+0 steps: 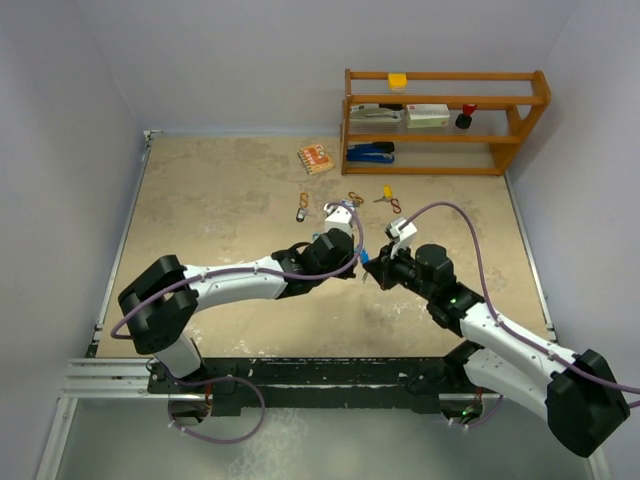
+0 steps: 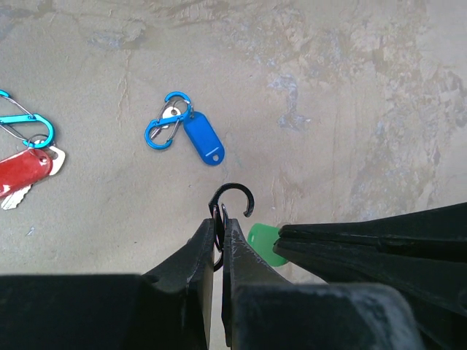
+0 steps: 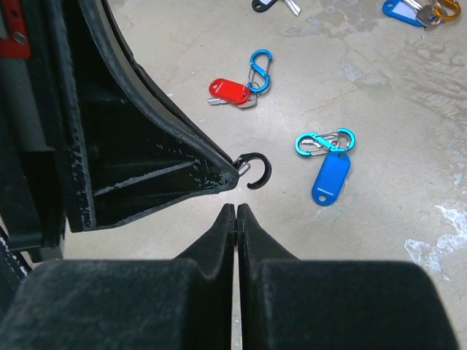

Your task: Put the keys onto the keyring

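Black hook clip (image 2: pixel 233 187) is clamped in the left fingers (image 2: pixel 193 251), its hook end sticking out past the tips. Right fingers (image 3: pixel 215 237) are pressed together on the green key tag (image 2: pixel 263 244), just beside the clip. Blue-tagged key (image 2: pixel 203 138) and red-tagged key (image 2: pixel 25 169) lie on the counter (image 2: pixel 328 109).

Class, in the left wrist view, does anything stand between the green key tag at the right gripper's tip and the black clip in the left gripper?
Nothing visible does. The green key tag sits just beside the black clip; the blue-tagged key lies farther off.
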